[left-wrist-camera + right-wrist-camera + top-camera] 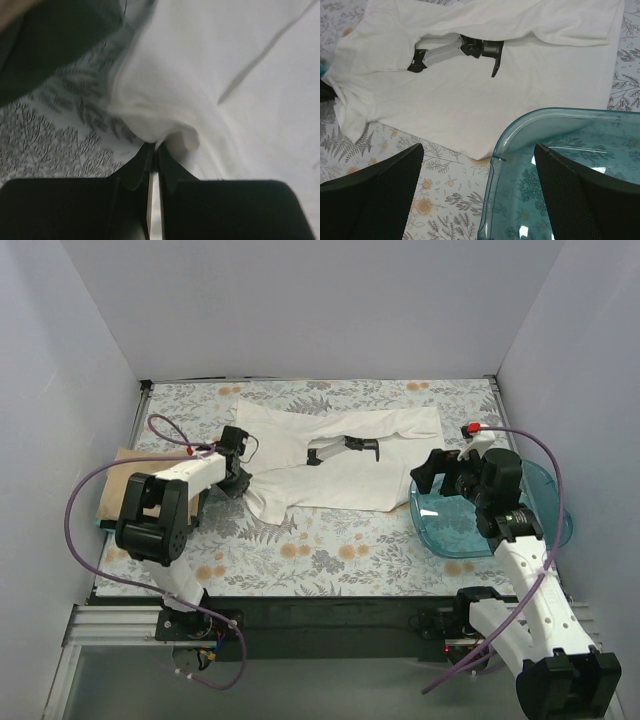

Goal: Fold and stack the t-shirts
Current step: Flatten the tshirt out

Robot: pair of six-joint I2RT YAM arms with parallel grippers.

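Note:
The white t-shirt [340, 465] lies in the middle of the table, its far side folded over towards the front, with a dark grey-and-black mark near its centre. It fills the upper part of the right wrist view [470, 95]. My left gripper [243, 483] is at the shirt's left lower corner, shut on a bunched fold of white cloth [165, 125]; its jaws [154, 146] are pressed together on it. The tan-beige t-shirt [120, 495] lies folded at the left edge, partly under my left arm. My right gripper [435, 475] is open and empty, hovering over the tub's left rim [480, 165].
A translucent blue plastic tub [545, 505] sits at the right, its rim [520, 125] touching the white shirt's lower right corner. The table has a floral cloth [330, 550]. White walls close in the left, back and right sides.

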